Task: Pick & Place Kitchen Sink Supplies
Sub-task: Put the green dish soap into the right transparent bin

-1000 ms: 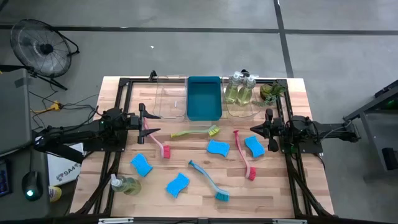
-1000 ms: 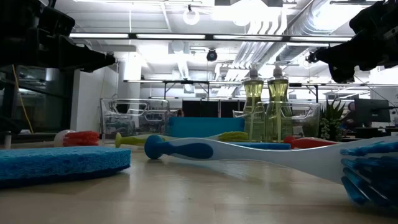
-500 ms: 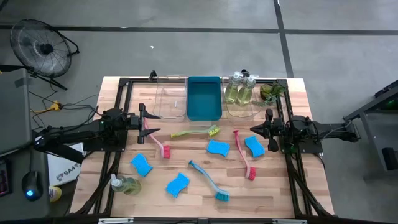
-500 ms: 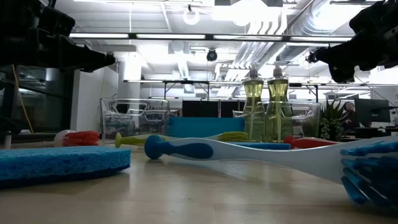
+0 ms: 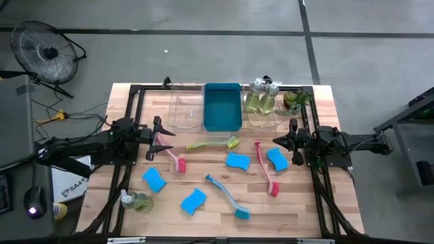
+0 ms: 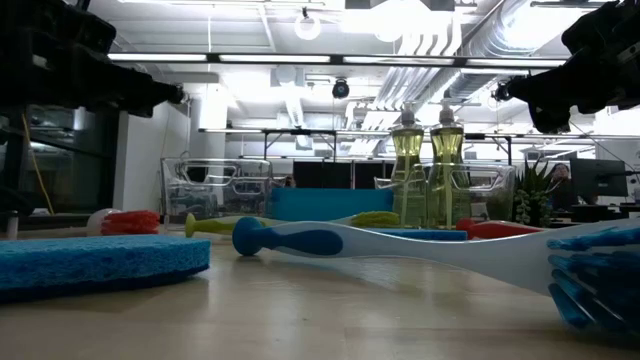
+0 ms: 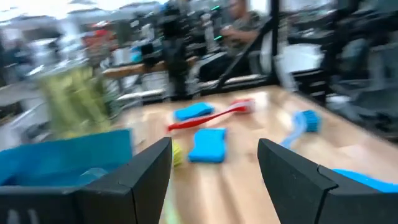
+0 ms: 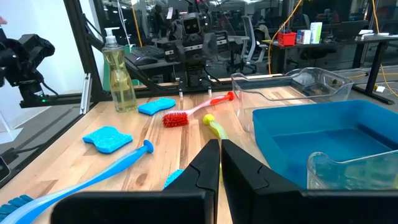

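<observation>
- left gripper (image 5: pixel 157 129) sits at the left side of the table (image 5: pixel 319 203), up off the wood, right by the handle end of the pink brush (image 5: pixel 172 156); fingers (image 7: pixel 134 177) are spread wide apart with nothing between them
- right gripper (image 5: pixel 293 143) waits at the right side, just beside one blue sponge (image 5: pixel 277 160); its two fingers (image 8: pixel 202 171) are pressed together, holding nothing
- four sponges total, all flat on the wood; the other three are one near the middle (image 5: pixel 237 161), one toward the left (image 5: pixel 154 179), one toward the front (image 5: pixel 193 200)
- brushes: yellow-green brush (image 5: pixel 215 144) lies across the middle just in front of the blue bin (image 5: pixel 222 106); red brush (image 5: pixel 266 169) runs front to back between the two right-hand sponges; teal brush (image 5: pixel 228 198) lies diagonally toward the front
- one pump bottle (image 5: pixel 135 200) is standing upright at the front-left corner, near the left sponge
- two more pump bottles (image 5: pixel 261 99) stand upright in the clear tray (image 5: pixel 261 120) right of the bin; in the low view they stand side by side, yellowish liquid inside
- another clear tray (image 5: pixel 186 107) sits left of the bin; looks like nothing in it
- small green plant (image 5: pixel 296 100) at the back-right corner
</observation>
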